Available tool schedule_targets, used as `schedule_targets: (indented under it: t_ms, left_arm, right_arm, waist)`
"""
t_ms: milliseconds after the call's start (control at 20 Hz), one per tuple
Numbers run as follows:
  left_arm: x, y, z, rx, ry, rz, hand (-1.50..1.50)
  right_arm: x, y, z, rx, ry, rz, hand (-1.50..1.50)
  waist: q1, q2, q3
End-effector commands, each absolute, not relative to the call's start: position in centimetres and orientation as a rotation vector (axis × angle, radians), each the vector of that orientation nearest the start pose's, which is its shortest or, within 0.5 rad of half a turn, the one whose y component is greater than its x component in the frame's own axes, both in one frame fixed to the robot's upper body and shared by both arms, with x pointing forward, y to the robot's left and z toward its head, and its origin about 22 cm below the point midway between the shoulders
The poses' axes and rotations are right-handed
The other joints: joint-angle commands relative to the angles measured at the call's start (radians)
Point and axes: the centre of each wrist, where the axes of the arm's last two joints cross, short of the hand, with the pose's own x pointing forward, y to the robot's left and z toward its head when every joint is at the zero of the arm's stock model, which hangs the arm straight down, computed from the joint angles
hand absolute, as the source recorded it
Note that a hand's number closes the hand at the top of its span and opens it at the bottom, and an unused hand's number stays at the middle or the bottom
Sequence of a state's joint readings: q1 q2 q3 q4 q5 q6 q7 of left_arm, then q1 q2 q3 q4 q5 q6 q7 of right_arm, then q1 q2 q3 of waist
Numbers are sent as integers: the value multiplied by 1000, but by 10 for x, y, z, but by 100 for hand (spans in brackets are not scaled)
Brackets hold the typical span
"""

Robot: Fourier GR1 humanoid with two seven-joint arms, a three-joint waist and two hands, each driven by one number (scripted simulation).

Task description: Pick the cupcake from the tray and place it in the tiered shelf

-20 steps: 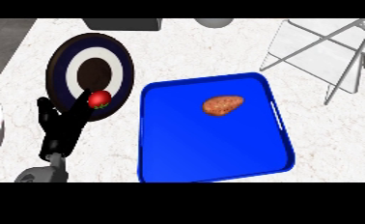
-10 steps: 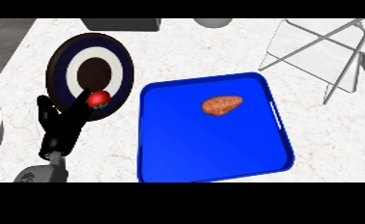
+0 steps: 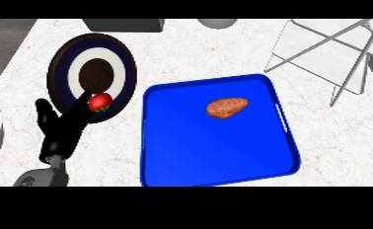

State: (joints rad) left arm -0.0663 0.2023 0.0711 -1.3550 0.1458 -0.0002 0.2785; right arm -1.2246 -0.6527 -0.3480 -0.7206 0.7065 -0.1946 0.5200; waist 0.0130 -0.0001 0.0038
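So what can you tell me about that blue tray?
The blue tray is a glossy, plastic-looking rectangle with rounded corners, a raised rim and a slot handle on its right side. It lies flat on the pale marbled counter, just right of the round plate. One brownish cupcake sits in its upper half. No hand touches it.

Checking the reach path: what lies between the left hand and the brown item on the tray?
Head view: left hand, then a small red item, the plate's edge, bare counter, the blue tray rim and bare tray floor before the brown item.
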Motion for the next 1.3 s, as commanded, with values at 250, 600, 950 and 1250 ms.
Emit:
schedule_targets:
  t_ms: [250,600,950,1250]
  left_arm:
    - [257,282,-26,94,-1115,34,0]
    - [240,302,-17,90,-1111,54,0]
    - [244,280,-23,102,-1109,72,0]
    - [238,288,-37,99,-1128,66,0]
  right_arm:
    - [410,-355,357,-974,-1554,-406,-150]
    - [378,-411,365,-1183,-1521,-620,-150]
    - [330,-465,370,-1202,-1487,-885,-150]
    - [264,-492,376,-1127,-1503,-854,-150]
  waist:
    - [-10,-1,-4]
    - [-10,-4,-4]
    - [-24,-4,-3]
    - [-38,-7,-4]
